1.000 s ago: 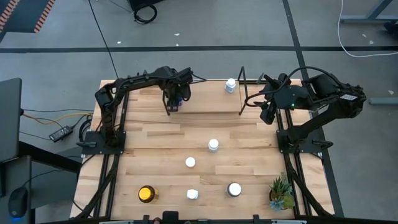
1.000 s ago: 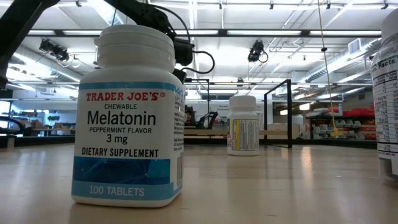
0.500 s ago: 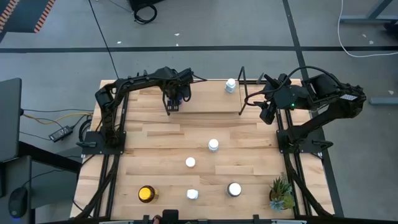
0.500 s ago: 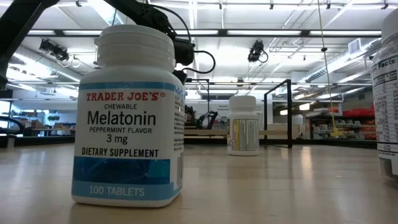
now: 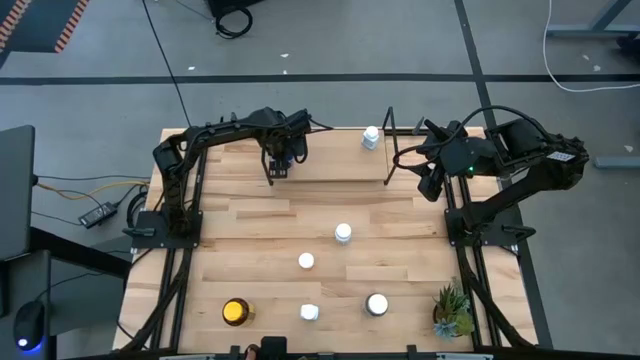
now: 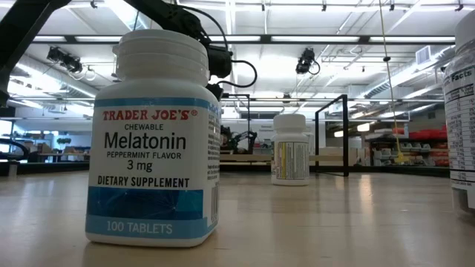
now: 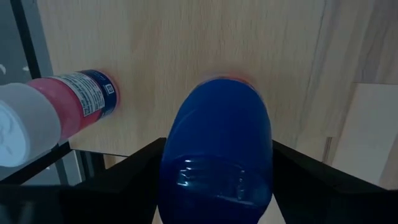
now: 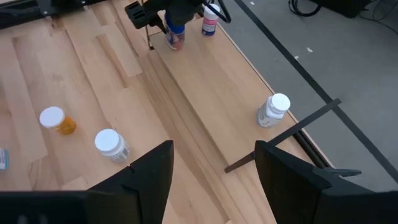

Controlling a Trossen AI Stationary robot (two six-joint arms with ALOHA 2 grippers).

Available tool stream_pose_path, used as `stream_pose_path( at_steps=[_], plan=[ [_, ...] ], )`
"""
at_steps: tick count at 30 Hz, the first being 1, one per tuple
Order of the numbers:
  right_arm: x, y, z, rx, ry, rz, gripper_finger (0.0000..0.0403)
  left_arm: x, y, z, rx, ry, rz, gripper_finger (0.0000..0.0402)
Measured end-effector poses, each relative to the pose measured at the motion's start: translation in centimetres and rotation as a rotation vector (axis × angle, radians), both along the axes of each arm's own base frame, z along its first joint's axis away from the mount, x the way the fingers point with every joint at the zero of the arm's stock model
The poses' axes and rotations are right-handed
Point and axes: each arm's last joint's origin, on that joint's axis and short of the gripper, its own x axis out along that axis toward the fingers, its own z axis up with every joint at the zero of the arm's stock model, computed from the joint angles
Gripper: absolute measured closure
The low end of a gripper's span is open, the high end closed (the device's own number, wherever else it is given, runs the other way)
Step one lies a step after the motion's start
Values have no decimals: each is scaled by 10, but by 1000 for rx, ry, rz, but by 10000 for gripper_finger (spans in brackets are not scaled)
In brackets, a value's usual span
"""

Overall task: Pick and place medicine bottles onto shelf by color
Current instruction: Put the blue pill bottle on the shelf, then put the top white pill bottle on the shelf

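My left gripper is over the left end of the shelf, open around a blue-lidded bottle with a reddish body. Whether the bottle's base is on the board, I cannot tell. A pink white-capped bottle stands right beside it on the shelf. Another white-capped bottle stands at the shelf's right end. My right gripper hangs open and empty off the shelf's right end. Several white-capped bottles and an amber one stand on the table nearer the front. My left gripper has the blue lid of the bottle between its two open fingers, one on each side. The fingers come from above, pointing down. The bottle is upright below them.
A small green plant stands at the table's near right corner. Black metal uprights frame the shelf's ends. In the low view a Melatonin bottle stands close to the camera and hides much of the table behind it.
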Motion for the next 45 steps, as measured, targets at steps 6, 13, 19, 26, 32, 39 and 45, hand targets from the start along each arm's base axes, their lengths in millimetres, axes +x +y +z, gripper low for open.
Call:
stream_pose_path(
  at_steps=[6,13,19,26,32,39,45],
  plan=[
    [0,0,0,0,0,0,172,1,-5,2,-2,6,-7,131],
    [0,0,0,4,1,3,172,3,-7,4,5,-2,8,129],
    [0,1,0,17,3,11,172,2,-8,8,10,-30,54,129],
    [0,1,0,21,3,11,172,-2,-11,23,7,-82,46,118],
    [0,1,0,27,-1,5,172,-2,-22,36,19,-118,23,81],
    [0,1,-1,43,-3,5,172,3,-50,53,36,-169,-22,59],
    [0,2,-1,69,-3,4,172,16,-83,77,19,-268,-34,59]
  ],
)
